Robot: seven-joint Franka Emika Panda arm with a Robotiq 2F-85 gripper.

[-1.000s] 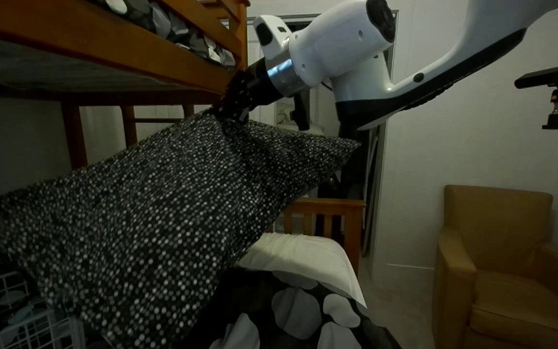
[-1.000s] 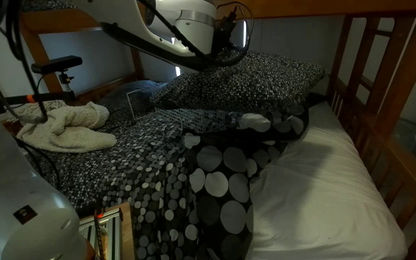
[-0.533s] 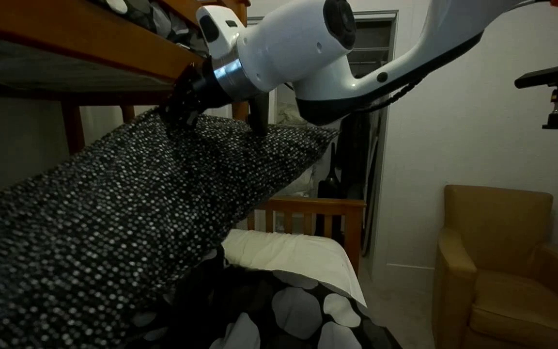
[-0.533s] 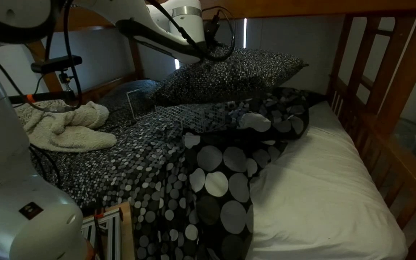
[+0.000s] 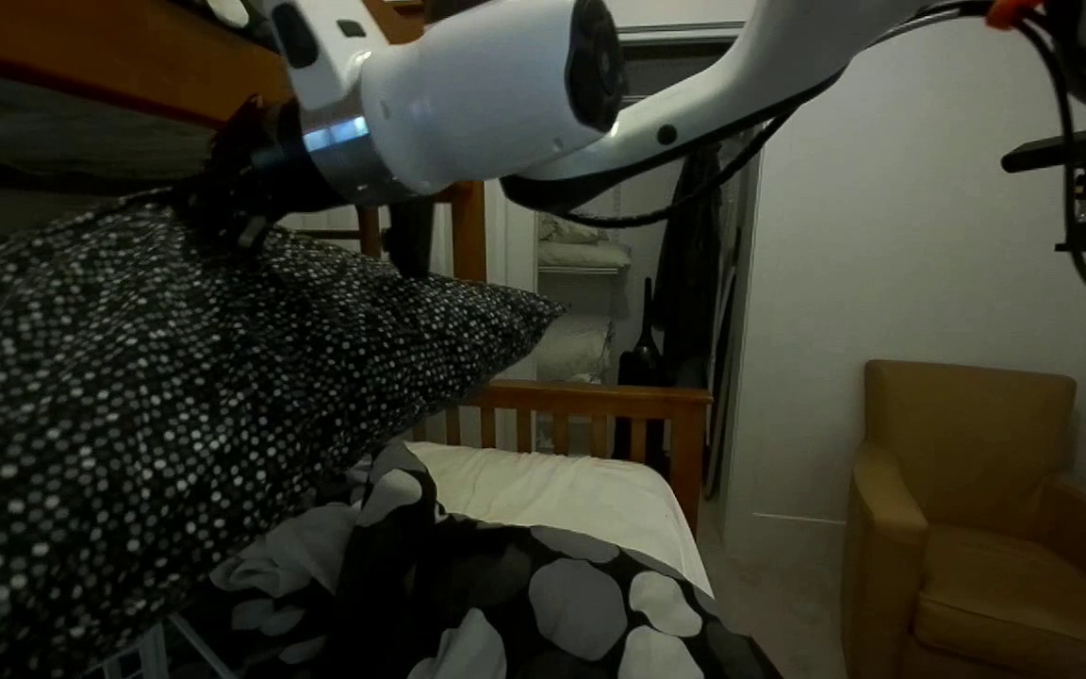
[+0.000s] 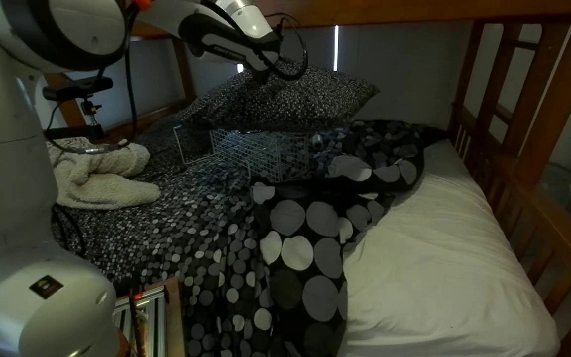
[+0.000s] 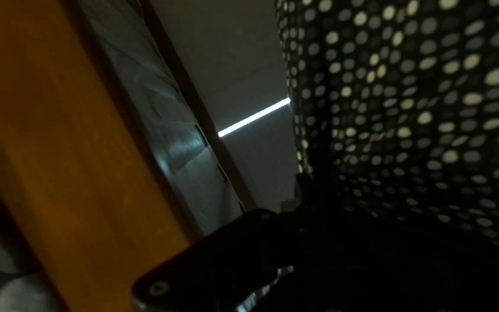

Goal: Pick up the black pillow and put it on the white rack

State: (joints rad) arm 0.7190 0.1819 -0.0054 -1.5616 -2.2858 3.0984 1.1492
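1. So my arm point(image 5: 732, 90) comes in from the upper right in an exterior view, slanting down and left, wrist point(image 5: 468, 94) tipped so my fingers point(image 7: 236, 247) aim left and a bit downward. The wooden bunk rail point(image 7: 67, 147) takes up a big chunk of the wrist view.
2. Fingers are clamped on the upper edge of the black pillow point(image 6: 310, 101), fabric bunching up right at the grip.
3. Pillow's hanging tilted, above the white rack point(image 6: 278, 158) in an exterior view, and it hides the rack's top. Honestly can't tell if the two are touching.
4. Headcount, main stuff: one arm, one pillow in my grip, one rack.
5. Headcount, the rest: one tan armchair point(image 5: 977, 453), one cream blanket point(image 6: 107, 188) heaped up apart from the rack, one white sheet point(image 6: 444, 277), one black cover point(image 6: 298, 253) with big grey and white circles.
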